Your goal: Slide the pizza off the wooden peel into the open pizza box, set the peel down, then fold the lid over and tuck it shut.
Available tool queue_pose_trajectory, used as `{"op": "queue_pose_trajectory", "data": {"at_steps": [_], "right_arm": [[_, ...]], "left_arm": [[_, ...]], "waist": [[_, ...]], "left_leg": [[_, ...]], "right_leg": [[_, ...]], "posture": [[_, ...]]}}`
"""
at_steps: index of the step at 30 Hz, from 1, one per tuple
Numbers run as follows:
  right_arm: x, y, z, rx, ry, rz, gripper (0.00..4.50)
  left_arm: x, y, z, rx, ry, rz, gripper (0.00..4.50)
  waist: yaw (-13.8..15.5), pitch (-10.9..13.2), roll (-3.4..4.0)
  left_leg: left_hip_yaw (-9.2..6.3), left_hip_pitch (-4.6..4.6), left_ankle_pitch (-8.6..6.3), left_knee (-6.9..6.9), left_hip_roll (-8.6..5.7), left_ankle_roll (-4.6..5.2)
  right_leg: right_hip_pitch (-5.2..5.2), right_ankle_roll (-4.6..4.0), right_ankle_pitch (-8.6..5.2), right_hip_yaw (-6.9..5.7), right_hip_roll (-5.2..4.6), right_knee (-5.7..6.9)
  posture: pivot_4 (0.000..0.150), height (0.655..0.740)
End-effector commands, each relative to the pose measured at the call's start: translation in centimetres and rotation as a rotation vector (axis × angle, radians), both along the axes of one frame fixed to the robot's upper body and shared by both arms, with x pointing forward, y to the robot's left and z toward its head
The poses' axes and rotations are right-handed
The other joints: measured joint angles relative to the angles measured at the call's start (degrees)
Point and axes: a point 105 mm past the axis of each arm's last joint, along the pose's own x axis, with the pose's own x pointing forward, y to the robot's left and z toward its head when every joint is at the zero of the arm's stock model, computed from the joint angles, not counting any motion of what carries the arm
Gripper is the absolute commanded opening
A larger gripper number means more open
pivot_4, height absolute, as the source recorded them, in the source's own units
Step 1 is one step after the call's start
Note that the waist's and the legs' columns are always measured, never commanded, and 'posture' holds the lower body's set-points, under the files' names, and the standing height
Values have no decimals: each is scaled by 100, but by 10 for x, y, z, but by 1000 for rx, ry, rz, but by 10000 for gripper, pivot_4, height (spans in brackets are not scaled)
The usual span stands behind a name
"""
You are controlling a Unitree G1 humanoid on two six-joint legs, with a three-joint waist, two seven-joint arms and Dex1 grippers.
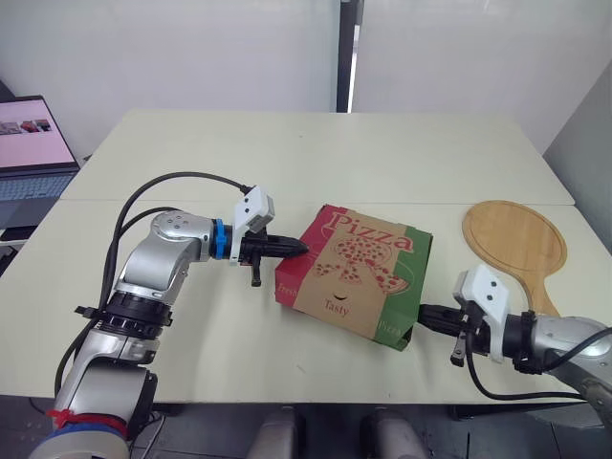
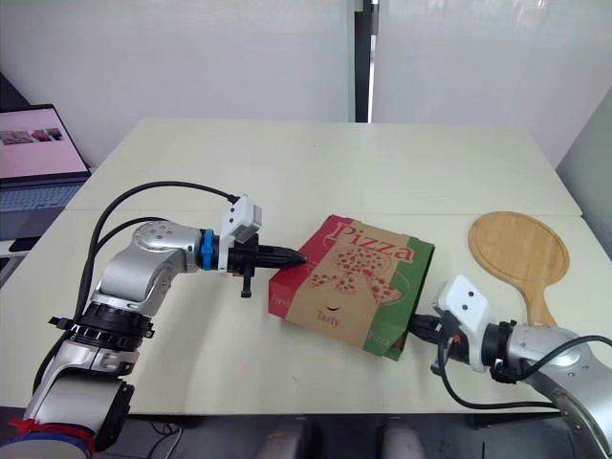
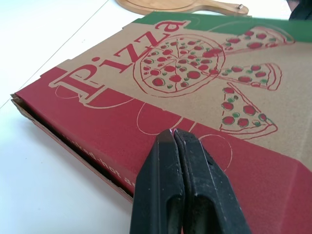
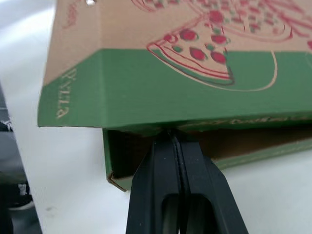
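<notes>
Tucking looks like the step in hand. The box [image 1: 356, 273] lies slantwise at centre frame with its lid [image 1: 363, 251] folded down. Its long diagonal runs from the left gripper [image 1: 298, 248] at its red left corner to the right gripper [image 1: 426, 313] at its green lower-right corner. Each gripper's fingers are pressed together and hold nothing. The left tips rest on the red edge of the lid. In the right wrist view the right tips sit at a dark gap under the green flap [image 4: 161, 92], so that flap seems not yet tucked, and the right arm is the nearer one to push it in. The peel [image 1: 513, 239] lies flat at the right of the frame, apart from the box. The table [image 1: 287, 153] is pale and smooth, with open room behind the box. A laptop [image 1: 33, 143] sits at far left.
</notes>
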Motion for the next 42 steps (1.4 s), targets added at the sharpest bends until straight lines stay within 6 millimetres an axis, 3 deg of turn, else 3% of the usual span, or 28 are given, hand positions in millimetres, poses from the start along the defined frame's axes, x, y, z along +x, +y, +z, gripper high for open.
{"op": "queue_pose_trajectory", "data": {"at_steps": [1,7,13,16,20,28,34,42], "right_arm": [[2,2,6,-7,-60,4,0],[-1,-8,10,-33,-62,0,0],[-14,-34,32,-6,-57,-21,0],[-18,-35,45,20,-87,-33,6160],[-25,-13,58,9,-153,58,19397],[-22,25,50,-62,-269,163,44785],[-16,33,39,-113,-315,175,44785],[6,27,35,-197,-413,102,44785]], "left_arm": [[-2,-3,1,21,-21,-14,249],[-1,-2,-2,47,-28,-7,249],[1,-2,1,39,-34,5,249],[1,-1,2,37,-34,7,0],[3,1,3,37,-32,9,0],[4,-1,3,36,-34,5,0],[4,-2,4,31,-34,5,0],[3,-3,6,23,-36,6,0]], "waist": [[-2,0,0],[0,0,0],[14,0,0],[4,0,0],[4,0,0],[7,0,0],[7,0,0],[5,0,0]], "left_leg": [[0,0,0,0,0,0],[0,0,0,0,0,0],[-1,0,0,0,0,0],[-2,2,0,1,1,1],[-3,4,0,0,4,0],[-4,2,0,2,1,0],[-5,0,1,2,0,-1],[-6,1,1,3,-1,-2]], "right_leg": [[-1,0,0,0,0,1],[1,0,0,0,1,1],[4,0,0,-3,2,0],[7,0,0,-3,2,0],[8,0,0,-2,4,1],[6,0,0,-2,3,0],[5,0,0,-3,3,0],[5,0,0,-3,4,0]], "posture": [[1500,7281],[1500,7281],[1500,7281],[1500,7281],[1500,7281],[1500,7281],[1500,7281],[1500,7281]]}}
